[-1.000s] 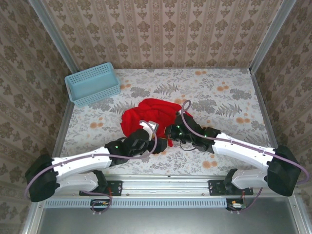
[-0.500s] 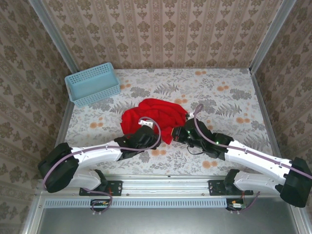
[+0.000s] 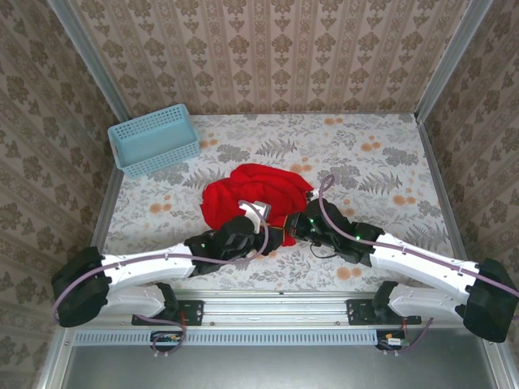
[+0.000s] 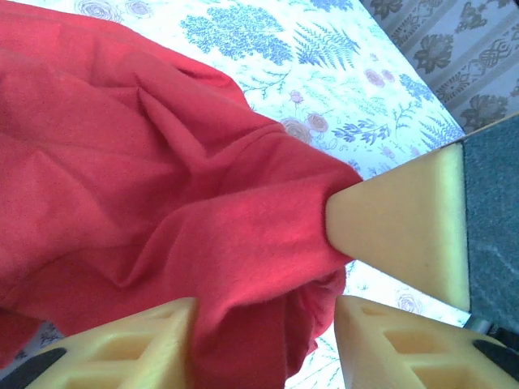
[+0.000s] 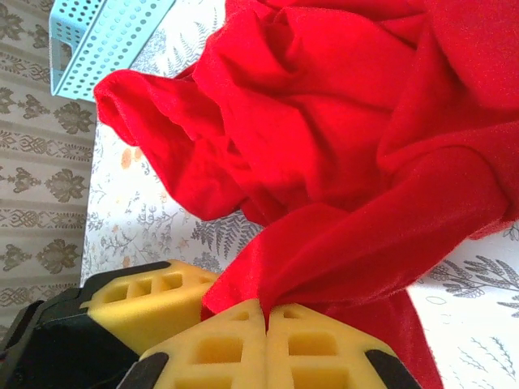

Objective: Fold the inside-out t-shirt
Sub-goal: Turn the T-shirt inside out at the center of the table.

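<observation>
Your right gripper [image 5: 266,314]: yellow foam fingers [image 5: 212,350] pressed together, fold of red t-shirt [image 5: 324,138] pinched at tips. Rest of shirt bunched and creased, spread over floral tabletop [image 5: 154,223]. Second yellow foam block [image 5: 144,301] on black housing just left of your fingers, right beside cloth. Blue perforated basket [image 5: 97,32] top-left, well apart from shirt.

The left gripper [image 4: 261,324] has pulled back and returned to the near hem of the inside-out t-shirt [image 3: 259,190], jaws narrower, straddling a fold. The right gripper [image 5: 264,314] has shifted slightly rightwards along that hem.
</observation>
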### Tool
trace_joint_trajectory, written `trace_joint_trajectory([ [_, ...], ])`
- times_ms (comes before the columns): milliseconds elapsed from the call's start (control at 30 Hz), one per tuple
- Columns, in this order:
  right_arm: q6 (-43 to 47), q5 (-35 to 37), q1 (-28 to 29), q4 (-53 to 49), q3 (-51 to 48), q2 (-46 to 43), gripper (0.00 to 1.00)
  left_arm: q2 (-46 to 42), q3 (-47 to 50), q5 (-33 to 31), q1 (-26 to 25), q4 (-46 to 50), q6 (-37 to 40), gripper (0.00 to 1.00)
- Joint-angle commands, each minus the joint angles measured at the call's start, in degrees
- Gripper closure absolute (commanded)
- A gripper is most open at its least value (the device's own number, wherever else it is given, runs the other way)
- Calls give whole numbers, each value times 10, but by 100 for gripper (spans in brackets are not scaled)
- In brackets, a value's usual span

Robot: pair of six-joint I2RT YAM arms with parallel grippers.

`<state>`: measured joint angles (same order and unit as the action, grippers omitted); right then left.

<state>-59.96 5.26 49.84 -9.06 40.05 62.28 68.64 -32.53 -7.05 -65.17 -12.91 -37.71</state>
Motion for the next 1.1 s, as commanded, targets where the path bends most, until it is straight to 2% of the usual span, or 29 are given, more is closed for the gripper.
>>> trace_joint_trajectory([
  [0,8,-14,7,27,-4,3,100,21,5,25,9,-32,2,51],
  [100,7,-15,9,27,-6,1,100,44,-5,36,19,-39,-3,56],
  [267,6,4,11,2,-8,-10,100,64,-24,23,27,4,-3,72],
  [367,10,39,6,-46,-5,-33,100,62,-27,3,33,50,2,76],
  [467,14,46,-10,-67,-12,-59,100,51,-20,-8,39,83,9,78],
  [633,22,36,-25,-79,-17,-64,100,39,-1,-2,45,91,15,79],
  [1067,35,15,-57,-94,-19,-43,98,80,-38,35,32,65,30,98],
])
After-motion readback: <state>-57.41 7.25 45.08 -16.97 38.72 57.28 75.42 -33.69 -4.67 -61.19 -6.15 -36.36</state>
